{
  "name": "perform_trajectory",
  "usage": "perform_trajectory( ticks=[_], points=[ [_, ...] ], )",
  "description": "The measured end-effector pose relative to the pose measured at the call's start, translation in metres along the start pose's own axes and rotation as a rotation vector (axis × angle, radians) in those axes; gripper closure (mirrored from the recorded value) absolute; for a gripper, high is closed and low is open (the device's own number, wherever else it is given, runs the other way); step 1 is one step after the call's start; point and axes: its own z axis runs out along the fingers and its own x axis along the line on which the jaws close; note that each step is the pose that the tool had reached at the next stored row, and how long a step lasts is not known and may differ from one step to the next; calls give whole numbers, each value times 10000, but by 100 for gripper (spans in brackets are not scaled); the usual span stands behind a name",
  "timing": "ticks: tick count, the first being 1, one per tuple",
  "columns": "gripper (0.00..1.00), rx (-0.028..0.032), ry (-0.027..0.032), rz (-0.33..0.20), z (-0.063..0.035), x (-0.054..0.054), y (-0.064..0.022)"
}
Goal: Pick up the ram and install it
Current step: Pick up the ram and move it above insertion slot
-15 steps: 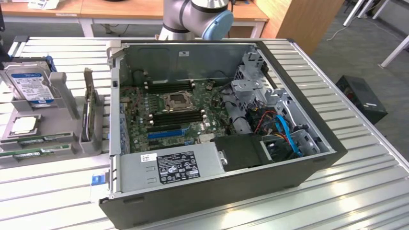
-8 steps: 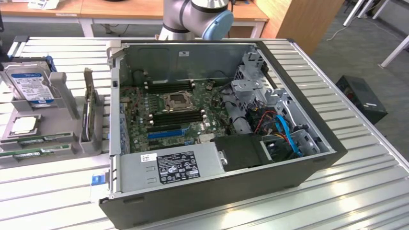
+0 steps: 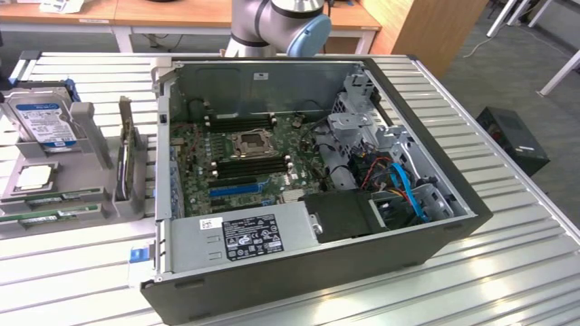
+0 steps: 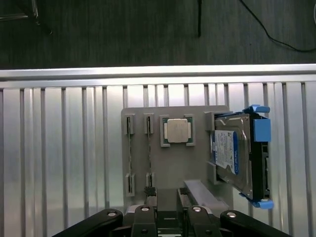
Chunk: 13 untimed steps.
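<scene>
In the exterior view we look steeply down, fairly near, on the open computer case point(image 3: 363, 261). The wrist view faces straight down on the grey holder point(image 4: 170, 165) and hard drive point(image 4: 224, 150), shared by both.

An open computer case point(image 3: 363, 272) lay on its side on the slatted metal table point(image 3: 517, 278). Inside were a green motherboard point(image 3: 195, 146) with its processor socket point(image 3: 251, 143), a grey power supply point(image 3: 249, 236) along the near wall and blue cables point(image 3: 403, 183) toward the exterior view's right. Just beside the case, on the exterior view's left, a grey fixture tray point(image 4: 195, 165) held a hard drive point(image 3: 43, 121) propped on edge, a square processor chip point(image 3: 34, 178) lying flat and an expansion card point(image 3: 127, 153) standing upright. A black box point(image 3: 512, 139) sat on the floor off the table's right side in the exterior view.
</scene>
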Motion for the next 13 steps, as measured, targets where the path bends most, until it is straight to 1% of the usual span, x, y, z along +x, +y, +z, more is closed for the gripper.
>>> perform_trajectory(
  ticks=[8,13],
  points=[
    [70,-1,2,-36,0,8,0],
    [70,-1,1,-37,-1,43,-3]
  ],
)
